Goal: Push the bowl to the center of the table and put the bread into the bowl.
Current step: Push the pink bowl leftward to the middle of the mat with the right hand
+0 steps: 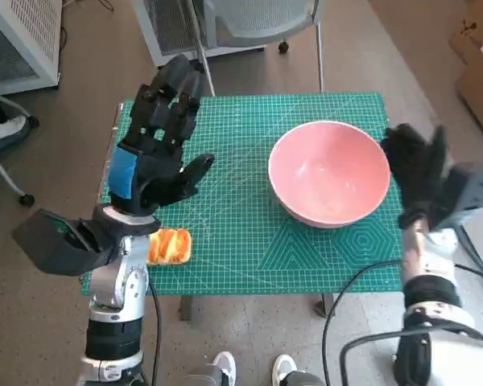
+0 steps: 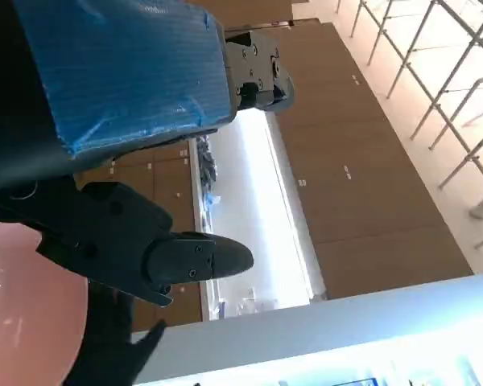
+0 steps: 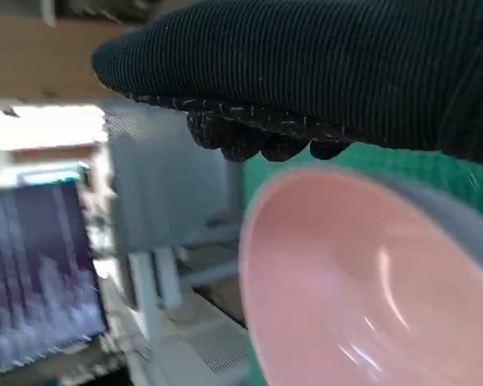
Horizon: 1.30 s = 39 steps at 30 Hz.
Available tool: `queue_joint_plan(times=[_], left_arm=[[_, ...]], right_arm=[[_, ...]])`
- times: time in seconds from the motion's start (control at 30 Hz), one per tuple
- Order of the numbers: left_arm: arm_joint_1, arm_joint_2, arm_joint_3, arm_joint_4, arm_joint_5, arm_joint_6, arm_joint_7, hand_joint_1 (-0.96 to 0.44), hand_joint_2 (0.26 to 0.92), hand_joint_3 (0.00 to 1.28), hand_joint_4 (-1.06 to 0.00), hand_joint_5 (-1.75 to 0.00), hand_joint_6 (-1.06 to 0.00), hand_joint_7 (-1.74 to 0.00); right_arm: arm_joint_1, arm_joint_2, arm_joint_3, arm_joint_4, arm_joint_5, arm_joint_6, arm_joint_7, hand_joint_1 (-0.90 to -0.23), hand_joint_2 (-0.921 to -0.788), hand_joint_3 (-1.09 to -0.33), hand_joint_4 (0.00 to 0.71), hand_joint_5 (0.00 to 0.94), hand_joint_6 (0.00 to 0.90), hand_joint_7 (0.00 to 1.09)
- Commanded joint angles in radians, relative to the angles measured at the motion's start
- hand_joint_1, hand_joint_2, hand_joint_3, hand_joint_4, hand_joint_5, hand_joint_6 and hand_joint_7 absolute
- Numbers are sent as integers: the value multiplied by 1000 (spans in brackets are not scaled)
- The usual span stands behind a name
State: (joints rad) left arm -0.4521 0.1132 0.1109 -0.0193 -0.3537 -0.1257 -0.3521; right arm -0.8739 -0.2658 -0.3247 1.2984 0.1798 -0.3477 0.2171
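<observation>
The pink bowl (image 1: 329, 173) sits upright, mouth up, on the right half of the green-matted worktop (image 1: 249, 241). The bread (image 1: 169, 246) lies at the near left edge, long axis across the worktop. The left hand (image 1: 157, 141) hovers above the left side, fingers spread, empty. The right hand (image 1: 419, 173), fingers apart, holds nothing just beside the bowl's right rim

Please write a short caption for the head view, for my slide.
Empty pink bowl beside the open right hand; bread lies near the raised left hand.
</observation>
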Motion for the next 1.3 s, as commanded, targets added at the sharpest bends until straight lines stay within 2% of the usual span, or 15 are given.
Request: queue_joint_plan(times=[0.03, 0.3, 0.67, 0.97, 1.3], left_arm=[[14, 10, 4, -25, -4, 6, -5, -356, 753, 411, -17, -4, 1, -458], [29, 12, 6, -41, 5, 5, 7, -361, 752, 413, -17, -3, 1, -457], [47, 11, 6, -64, 10, 12, 26, -349, 751, 415, -22, -5, 1, -458], [70, 9, 9, -77, 13, 6, 40, -351, 752, 411, -26, -7, 1, -455], [87, 0, 5, -92, 29, -2, 62, -348, 756, 399, -30, -8, 1, -440]], right_arm=[[24, 34, 12, 16, -20, 36, -3, -534, -921, -760, 220, 8, 285, 13], [-1, 84, 24, 6, -33, 51, -3, -540, -921, -751, 220, 6, 290, 15], [-37, 125, 29, -3, -29, 64, 11, -524, -921, -749, 220, 3, 287, 12], [-64, 144, 44, -6, -40, 64, 14, -511, -921, -765, 206, 1, 286, 12], [-70, 152, 61, -7, -42, 65, 14, -505, -921, -782, 203, 0, 287, 13]])
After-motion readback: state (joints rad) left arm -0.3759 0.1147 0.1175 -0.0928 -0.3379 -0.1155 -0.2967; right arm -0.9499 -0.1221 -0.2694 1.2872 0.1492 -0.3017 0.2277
